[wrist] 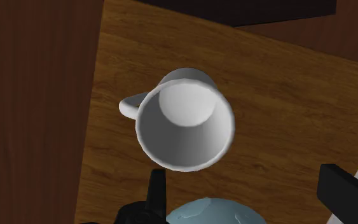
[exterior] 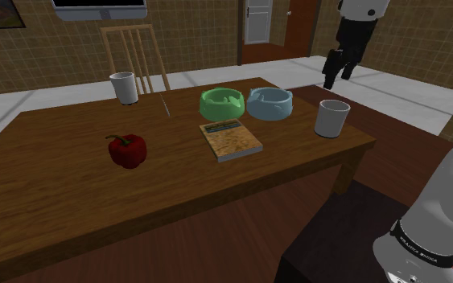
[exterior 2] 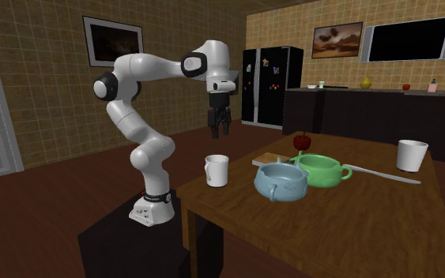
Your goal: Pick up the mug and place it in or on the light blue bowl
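Mug (exterior: 331,118) upright near a corner of the table (exterior: 72,201), close to the edge, just beside the blue bowl (exterior: 269,103). Gripper (exterior 2: 219,133) hangs above mug, fingers apart, touching nothing.

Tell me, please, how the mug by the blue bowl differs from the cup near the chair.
The mug has a handle; the cup shows none. The mug stands beside the light blue bowl, under the tool; the cup stands by the chair. Both are white and upright.
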Action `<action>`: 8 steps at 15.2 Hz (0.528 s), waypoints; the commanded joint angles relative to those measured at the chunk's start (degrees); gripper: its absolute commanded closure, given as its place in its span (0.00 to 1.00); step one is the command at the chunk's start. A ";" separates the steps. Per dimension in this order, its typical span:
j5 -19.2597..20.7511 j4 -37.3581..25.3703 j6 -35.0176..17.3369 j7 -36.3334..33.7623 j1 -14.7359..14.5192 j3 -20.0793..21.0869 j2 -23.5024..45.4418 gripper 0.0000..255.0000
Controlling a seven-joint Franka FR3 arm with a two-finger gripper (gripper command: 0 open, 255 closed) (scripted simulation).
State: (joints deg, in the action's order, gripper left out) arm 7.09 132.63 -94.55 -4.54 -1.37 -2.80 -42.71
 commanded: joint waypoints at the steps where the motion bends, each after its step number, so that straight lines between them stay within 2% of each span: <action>1: 0.00 0.00 0.00 0.00 0.00 0.00 0.00 0.00; 5: -0.02 8.73 -6.51 0.71 -0.70 -0.41 -1.91 0.00; 8: 0.13 10.99 -8.64 0.74 -0.69 -0.62 -2.01 0.00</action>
State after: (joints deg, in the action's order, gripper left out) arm 7.16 142.35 -102.35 -3.80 -2.06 -3.36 -44.27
